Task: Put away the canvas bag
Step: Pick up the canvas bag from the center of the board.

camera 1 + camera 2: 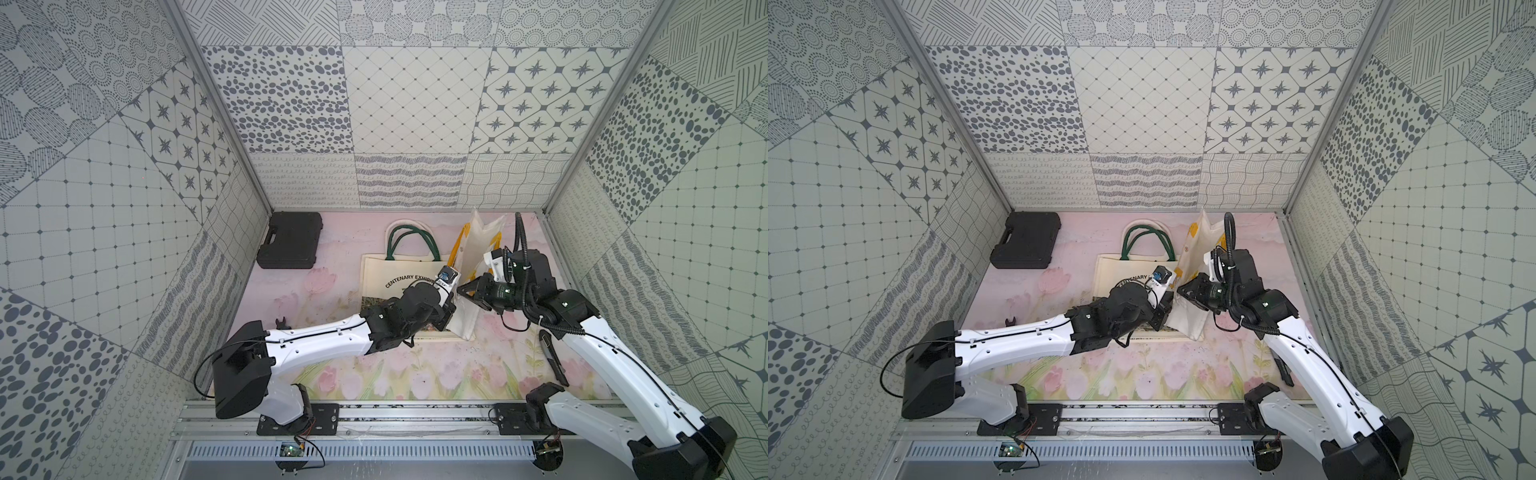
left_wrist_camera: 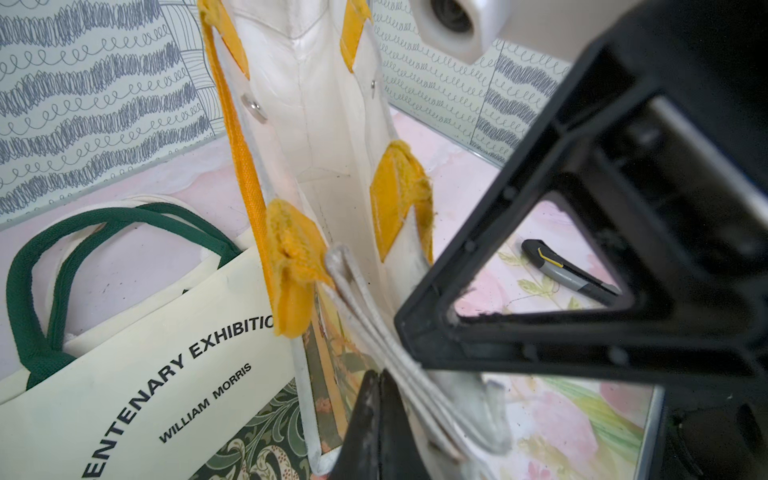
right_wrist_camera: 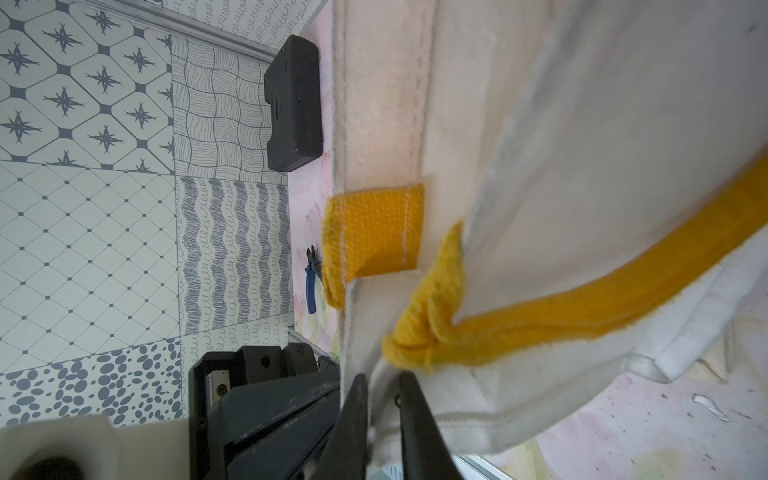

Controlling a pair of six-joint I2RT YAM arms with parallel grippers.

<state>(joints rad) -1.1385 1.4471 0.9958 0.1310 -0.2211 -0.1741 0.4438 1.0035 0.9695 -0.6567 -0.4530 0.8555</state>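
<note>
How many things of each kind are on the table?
Bags: 2, green bag and yellow bag
Case: 1
Pliers: 1
Knife: 1
Total: 5

Canvas bag (image 1: pixel 1194 249) (yellow-trimmed) stands upright, overlapping the flat tote's (image 1: pixel 1113 274) edge.
</note>
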